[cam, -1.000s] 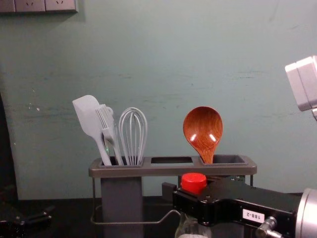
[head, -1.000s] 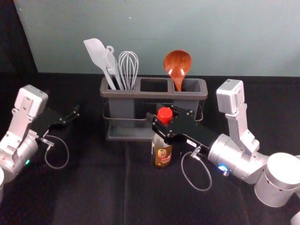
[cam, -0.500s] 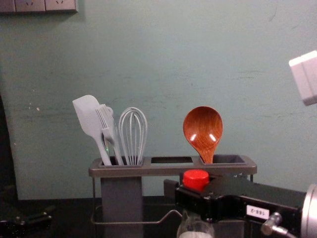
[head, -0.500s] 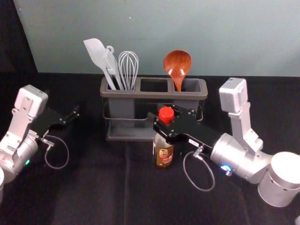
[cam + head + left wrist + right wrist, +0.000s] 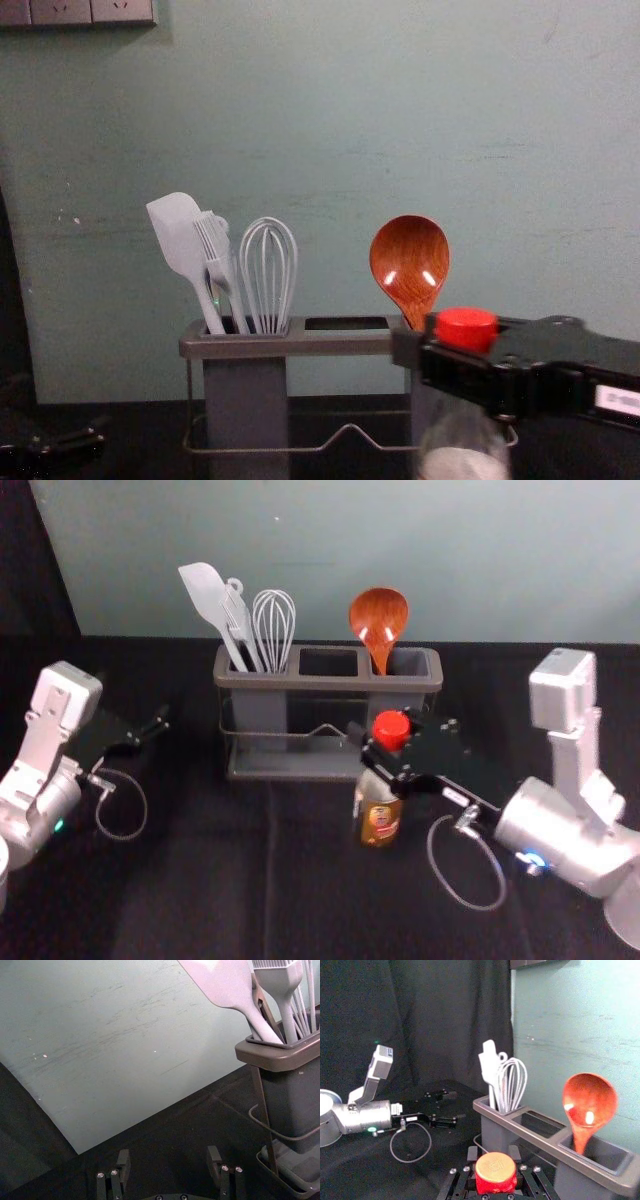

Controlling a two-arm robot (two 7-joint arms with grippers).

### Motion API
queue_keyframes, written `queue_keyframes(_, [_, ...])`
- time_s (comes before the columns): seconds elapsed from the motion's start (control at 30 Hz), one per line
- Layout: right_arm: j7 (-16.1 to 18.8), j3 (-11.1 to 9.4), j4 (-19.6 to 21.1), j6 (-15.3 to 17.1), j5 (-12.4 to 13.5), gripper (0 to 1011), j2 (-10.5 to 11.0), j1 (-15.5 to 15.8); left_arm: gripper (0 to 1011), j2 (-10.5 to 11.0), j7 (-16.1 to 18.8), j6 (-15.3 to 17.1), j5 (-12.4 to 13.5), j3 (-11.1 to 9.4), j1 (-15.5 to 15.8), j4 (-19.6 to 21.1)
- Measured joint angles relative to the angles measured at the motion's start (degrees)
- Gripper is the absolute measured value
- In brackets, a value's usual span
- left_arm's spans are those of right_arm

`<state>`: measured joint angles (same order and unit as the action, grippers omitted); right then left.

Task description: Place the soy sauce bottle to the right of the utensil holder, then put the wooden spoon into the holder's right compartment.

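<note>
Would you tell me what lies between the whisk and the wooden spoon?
Between the whisk and the wooden spoon is the middle compartment, nothing sticking out of it, in the head view.

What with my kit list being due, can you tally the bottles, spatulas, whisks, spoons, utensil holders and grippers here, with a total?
Bottle: 1
Spatula: 1
Whisk: 1
Wooden spoon: 1
Utensil holder: 1
Grippers: 2 (right gripper around the bottle's neck, in front of the holder; left gripper beyond the holder's left end)
Total: 7
</note>
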<state>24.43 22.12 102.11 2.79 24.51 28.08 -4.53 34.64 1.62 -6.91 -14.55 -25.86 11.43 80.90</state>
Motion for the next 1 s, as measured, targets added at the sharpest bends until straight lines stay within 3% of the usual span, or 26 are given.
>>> queue_keyframes(0.1, [-0.7,-1.2,1.7,0.0,0.2,375,1.1,1.8,1005,0.0,0.0,0.0,0.0,0.0,0.0,0.0])
queue_keyframes(0.43, [-4.5,-8.7,5.7,-2.4,0.8,377,3.9,9.7,1005,0.0,0.0,0.0,0.0,0.0,0.0,0.0])
queue_keyframes(0.6, [-4.7,-11.5,6.0,-2.8,0.8,375,4.3,10.9,1005,0.0,0.0,0.0,0.0,0.0,0.0,0.0])
queue_keyframes(1.0, [-4.1,-15.1,3.8,-4.5,0.9,375,3.8,10.7,1005,0.0,0.0,0.0,0.0,0.0,0.0,0.0])
